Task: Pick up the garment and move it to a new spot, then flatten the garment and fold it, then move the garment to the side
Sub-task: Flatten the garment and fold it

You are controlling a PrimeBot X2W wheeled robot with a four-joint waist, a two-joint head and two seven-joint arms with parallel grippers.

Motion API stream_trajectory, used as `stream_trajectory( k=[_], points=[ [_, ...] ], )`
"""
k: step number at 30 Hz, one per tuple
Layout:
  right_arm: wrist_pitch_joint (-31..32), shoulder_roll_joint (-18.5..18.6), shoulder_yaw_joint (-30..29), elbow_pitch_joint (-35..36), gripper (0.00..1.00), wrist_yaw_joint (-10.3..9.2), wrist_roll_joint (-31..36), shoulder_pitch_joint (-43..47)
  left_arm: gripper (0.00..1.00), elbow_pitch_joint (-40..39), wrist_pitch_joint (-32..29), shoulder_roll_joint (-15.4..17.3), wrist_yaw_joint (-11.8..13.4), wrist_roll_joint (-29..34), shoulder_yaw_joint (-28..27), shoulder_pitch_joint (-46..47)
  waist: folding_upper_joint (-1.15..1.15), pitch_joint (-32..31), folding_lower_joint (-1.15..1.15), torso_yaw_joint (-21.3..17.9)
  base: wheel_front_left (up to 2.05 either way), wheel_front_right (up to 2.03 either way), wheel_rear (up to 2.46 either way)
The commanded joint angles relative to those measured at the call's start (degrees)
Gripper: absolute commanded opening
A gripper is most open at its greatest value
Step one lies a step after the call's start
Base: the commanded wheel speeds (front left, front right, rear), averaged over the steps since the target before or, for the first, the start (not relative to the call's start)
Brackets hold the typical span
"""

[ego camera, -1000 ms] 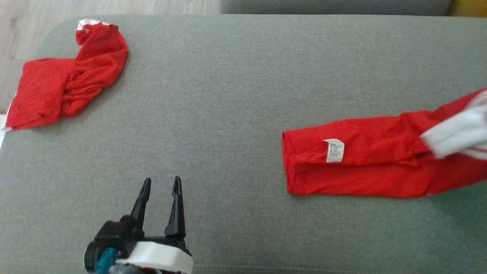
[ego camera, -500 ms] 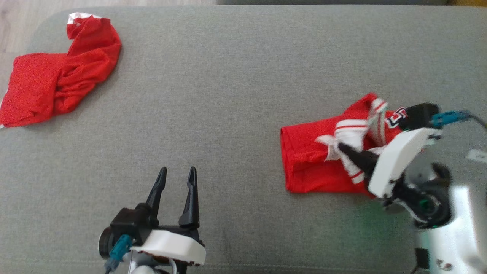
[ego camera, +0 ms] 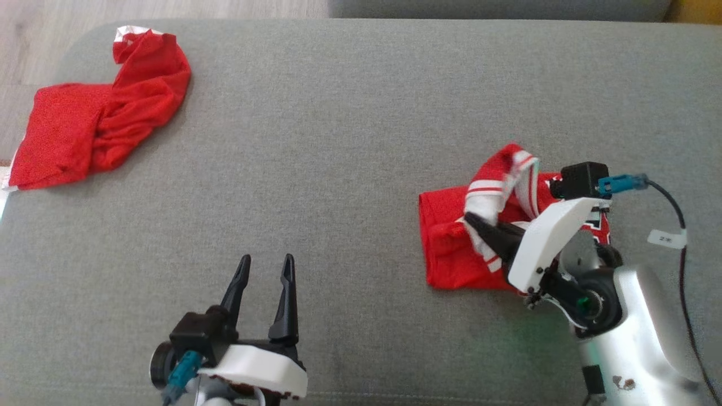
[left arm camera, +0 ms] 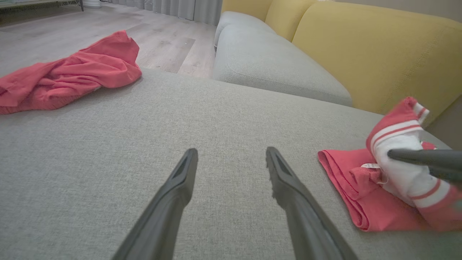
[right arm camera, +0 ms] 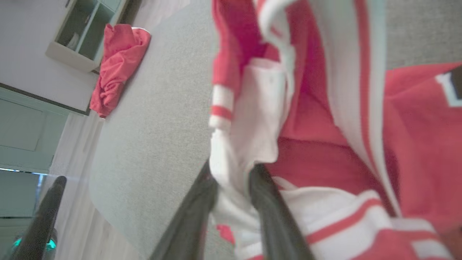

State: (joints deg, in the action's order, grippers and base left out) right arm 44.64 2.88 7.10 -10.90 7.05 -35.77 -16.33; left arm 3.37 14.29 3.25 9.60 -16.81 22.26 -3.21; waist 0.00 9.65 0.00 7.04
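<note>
The red garment [ego camera: 445,254] lies partly folded on the right side of the grey cushion [ego camera: 350,141]. The right claw [ego camera: 472,221] is opening around its white-striped hem, held above the cushion. The left claw [ego camera: 265,264] hangs released by the cushion's near edge. Another red cloth [ego camera: 84,124] lies crumpled at its far left corner.

A: What is seen on the left gripper [ego camera: 267,260]?
B: Two long black fingers [ego camera: 284,304] are set under a white cover [ego camera: 254,372]; a teal plug [ego camera: 181,375] is fitted.
A: And the right gripper [ego camera: 471,221]?
B: The same, plus a black cable [ego camera: 682,270] tagged white and a silver forearm [ego camera: 637,338].
</note>
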Motion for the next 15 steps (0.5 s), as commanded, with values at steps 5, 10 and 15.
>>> stream_trajectory(
  k=[5,10,15],
  points=[
    [-1.8,0.0,5.0,3.0,1.0,0.44,-2.7,-1.9,1.0,-1.1,0.7,-0.4,0.6,-0.7,-1.3,0.3,0.0,-1.2,0.0,-0.3,0.0,0.0,0.0],
    [-5.3,0.0,6.3,9.9,1.0,0.44,-5.1,1.6,1.0,-0.9,0.7,-0.4,0.5,-0.4,-2.1,-0.8,0.0,-2.6,0.0,-0.8,0.0,0.0,0.0],
    [-10.6,0.0,5.4,19.2,1.0,0.44,2.7,6.1,1.0,-1.3,0.7,-0.4,0.5,-0.4,-2.7,-1.5,0.0,-3.4,0.0,-1.5,0.0,0.0,0.0]
  ],
)
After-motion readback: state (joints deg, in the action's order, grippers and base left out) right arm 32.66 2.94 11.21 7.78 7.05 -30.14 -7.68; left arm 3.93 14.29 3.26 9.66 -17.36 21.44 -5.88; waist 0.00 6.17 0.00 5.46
